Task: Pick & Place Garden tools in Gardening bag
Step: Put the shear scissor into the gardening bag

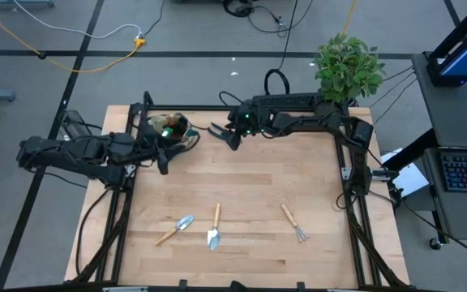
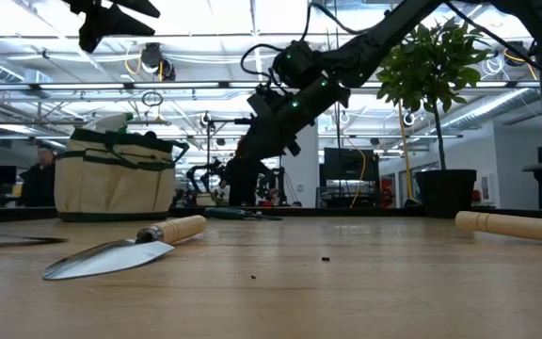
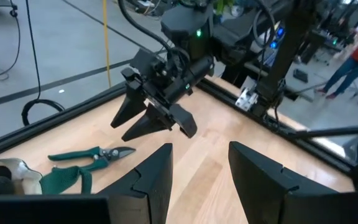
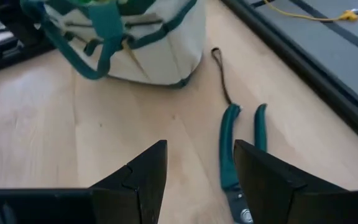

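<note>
The tan gardening bag (image 1: pixel 171 128) with green trim stands at the table's far left; it also shows in the low view (image 2: pixel 116 177) and the right wrist view (image 4: pixel 143 43). Green-handled pruning shears (image 4: pixel 241 140) lie flat on the table just right of the bag (image 1: pixel 216 129) (image 3: pixel 92 155). My right gripper (image 1: pixel 232 139) (image 4: pixel 197 174) is open, above the table just right of the shears, and touches nothing. My left gripper (image 1: pixel 162 160) (image 3: pixel 199 174) is open and empty at the bag's near side. Two wooden-handled trowels (image 1: pixel 175 229) (image 1: pixel 215 228) and a fork rake (image 1: pixel 294 223) lie near the front edge.
A leafy potted plant (image 1: pixel 347 66) stands at the far right corner. The table's dark frame rail (image 1: pixel 217 106) runs just behind the bag and shears. Bare wood (image 1: pixel 250 182) lies between the grippers and the front tools. A person (image 2: pixel 38 179) shows beyond the table.
</note>
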Controlling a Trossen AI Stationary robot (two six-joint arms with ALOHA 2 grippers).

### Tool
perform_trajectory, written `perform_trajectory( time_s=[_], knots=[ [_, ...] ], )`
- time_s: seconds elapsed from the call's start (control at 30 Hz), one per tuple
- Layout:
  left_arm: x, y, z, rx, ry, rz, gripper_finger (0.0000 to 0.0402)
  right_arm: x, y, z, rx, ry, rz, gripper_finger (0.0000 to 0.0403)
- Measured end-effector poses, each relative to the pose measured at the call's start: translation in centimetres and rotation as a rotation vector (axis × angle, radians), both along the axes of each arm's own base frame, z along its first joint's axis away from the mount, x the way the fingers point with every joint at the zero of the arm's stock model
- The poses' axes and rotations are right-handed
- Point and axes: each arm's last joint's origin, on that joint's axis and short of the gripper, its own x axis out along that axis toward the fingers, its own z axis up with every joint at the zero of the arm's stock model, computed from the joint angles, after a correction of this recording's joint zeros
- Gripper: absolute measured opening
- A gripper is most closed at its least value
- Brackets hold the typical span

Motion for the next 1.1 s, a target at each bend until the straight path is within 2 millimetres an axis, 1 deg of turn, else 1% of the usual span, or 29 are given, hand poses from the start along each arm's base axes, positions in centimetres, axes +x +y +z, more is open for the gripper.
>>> perform_trajectory(
  time_s=[0.07,0.23,0.33,0.4,0.47,0.53,0.63,0.7,0.77,0.83,0.97,1.1],
  knots=[
    [0.4,-0.1,-0.3,0.005,0.022,-0.004,0.0163,0.0,0.1,-0.1,0.009,0.003,-0.002,0.0176],
    [1.0,-0.2,-0.7,0.004,0.049,-0.004,0.0163,0.6,-0.5,-1.2,0.031,0.050,-0.040,0.0176],
    [1.2,-0.2,-0.8,0.002,0.054,-0.003,0.0163,2.2,-1.3,-0.9,0.030,0.030,-0.046,0.0176],
    [1.1,-0.3,-0.7,-0.007,0.046,-0.003,0.0163,3.0,-1.6,-0.9,0.054,0.076,-0.044,0.0176],
    [1.2,-0.3,-0.7,-0.011,0.046,-0.004,0.0163,4.3,-2.0,-1.1,0.055,0.105,-0.036,0.0176],
    [1.1,-0.4,-0.7,-0.011,0.047,-0.012,0.0163,5.2,-2.3,-1.1,0.073,0.168,-0.031,0.0176],
    [1.1,-0.5,-0.8,-0.011,0.049,-0.017,0.0163,6.4,-2.9,-0.9,0.092,0.219,-0.029,0.0176],
    [1.1,-0.6,-0.8,-0.011,0.052,-0.019,0.0163,6.7,-3.2,-1.0,0.110,0.260,-0.033,0.0176],
    [1.1,-0.6,-0.8,-0.009,0.059,-0.020,0.0163,6.8,-3.5,-1.5,0.126,0.287,-0.036,0.0176],
    [1.1,-0.6,-0.9,-0.009,0.061,-0.020,0.0163,7.0,-3.6,-1.6,0.139,0.276,-0.041,0.0176],
    [1.1,-0.6,-0.9,-0.007,0.065,-0.021,0.0163,7.0,-3.8,-1.5,0.226,0.246,-0.027,0.0176],
    [1.1,-0.6,-0.9,-0.003,0.066,-0.022,0.0163,6.9,-3.6,-1.6,0.301,0.244,-0.061,0.0176]
  ],
)
